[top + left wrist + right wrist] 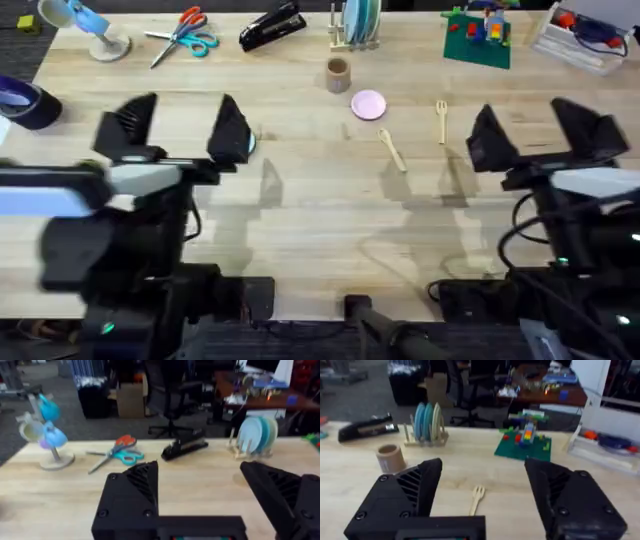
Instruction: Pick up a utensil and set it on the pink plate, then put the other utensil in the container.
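The fork lies flat on the table, handle toward you and tines pointing away, to the right of the pink plate and apart from it. You can see it again in the right wrist view, lying on the wood between that gripper's two fingers but farther off, not touched by them. The spoon lies at a slant between plate and fork, a little nearer to you, touching neither. The plate is bare. The cup stands upright just beyond the plate, to its left, and near the rack of blue plates at the far edge.

Your right gripper hangs above the table to the right of the fork, its black fingers spread wide and holding nothing. Your left gripper is well off to the left of all the task's things, fingers likewise spread wide with nothing between them.

Along the far edge you also have a stapler, scissors, a mug stand and a green brick board. A dark cup-like container sits at the left edge.
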`<action>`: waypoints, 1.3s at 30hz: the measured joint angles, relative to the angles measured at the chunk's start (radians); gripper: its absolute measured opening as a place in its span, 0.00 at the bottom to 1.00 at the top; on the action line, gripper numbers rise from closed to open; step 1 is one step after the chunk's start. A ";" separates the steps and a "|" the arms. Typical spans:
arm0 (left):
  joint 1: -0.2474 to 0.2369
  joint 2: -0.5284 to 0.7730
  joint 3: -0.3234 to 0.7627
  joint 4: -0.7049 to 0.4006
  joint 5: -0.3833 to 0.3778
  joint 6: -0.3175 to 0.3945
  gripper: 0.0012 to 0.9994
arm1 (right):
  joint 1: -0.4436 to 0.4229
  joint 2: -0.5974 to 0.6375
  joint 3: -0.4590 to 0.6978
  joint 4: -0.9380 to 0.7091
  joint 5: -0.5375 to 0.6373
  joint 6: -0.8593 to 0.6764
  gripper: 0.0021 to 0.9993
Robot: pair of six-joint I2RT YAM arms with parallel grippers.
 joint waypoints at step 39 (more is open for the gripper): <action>0.000 1.202 1.196 -1.149 0.050 -0.030 0.99 | 0.000 1.141 1.120 -0.971 0.000 0.000 1.00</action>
